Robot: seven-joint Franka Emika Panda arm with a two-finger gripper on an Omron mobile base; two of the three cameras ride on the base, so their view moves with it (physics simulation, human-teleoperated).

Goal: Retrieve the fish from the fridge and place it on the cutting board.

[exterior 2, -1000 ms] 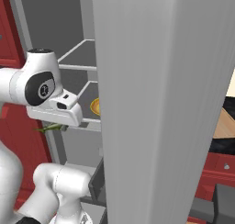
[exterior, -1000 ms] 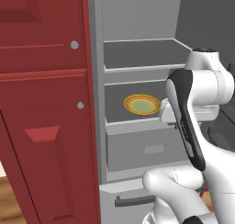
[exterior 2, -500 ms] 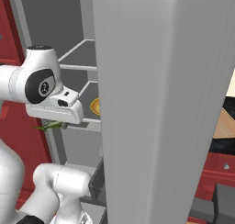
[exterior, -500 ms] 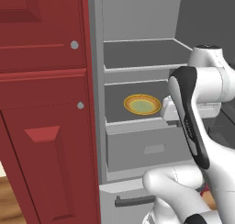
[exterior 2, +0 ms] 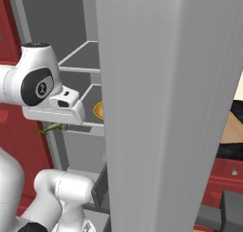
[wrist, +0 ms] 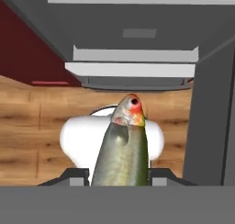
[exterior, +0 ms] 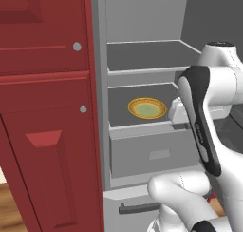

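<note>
We hold the fish (wrist: 121, 149) with the jaws closed narrowly around its body, head pointing away, outside the fridge (exterior: 142, 60) for carrying to the cutting board (exterior 2: 233, 129).

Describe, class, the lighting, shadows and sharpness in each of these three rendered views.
Left base view: flat, even light, no glare, the plate sharp on a shaded fridge shelf. Right base view: the fridge door fills the middle as a smooth grey gradient, edges crisp. Hand view: the fish in the end effector looks slightly soft up close, with gentle sheen.
</note>
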